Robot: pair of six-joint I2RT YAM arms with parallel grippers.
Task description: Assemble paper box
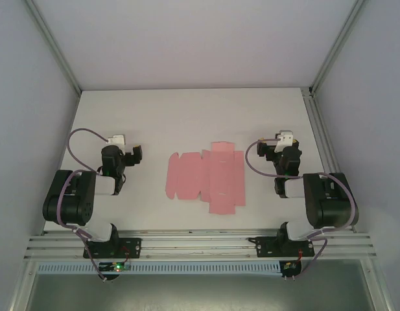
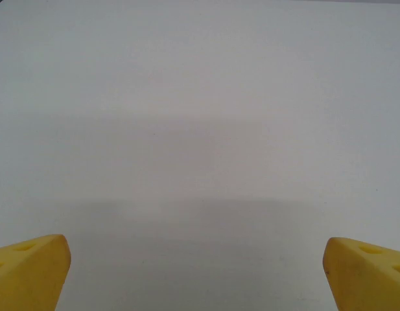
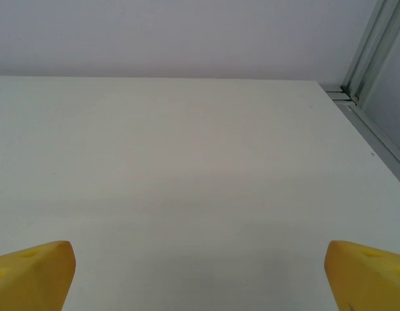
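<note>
Paper box (image 1: 206,177) flat on table (image 1: 187,116), between arms

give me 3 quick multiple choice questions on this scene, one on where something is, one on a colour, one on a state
1. Where does the pink card sheet lie?
A) on the table, between the left gripper and the right gripper
B) against the far wall
C) hanging off the near edge

2. What colour are the gripper fingers in the wrist views?
A) black
B) yellow
C) green

3. How is the sheet now?
A) folded into a box
B) crumpled
C) flat and unfolded

Answers:
1 A, it lies mid-table with a gripper apart from it on either side.
2 B, yellow tips show at the bottom corners of both wrist views.
3 C, its flaps are spread flat on the table, and both grippers stand open with nothing in them.
</note>
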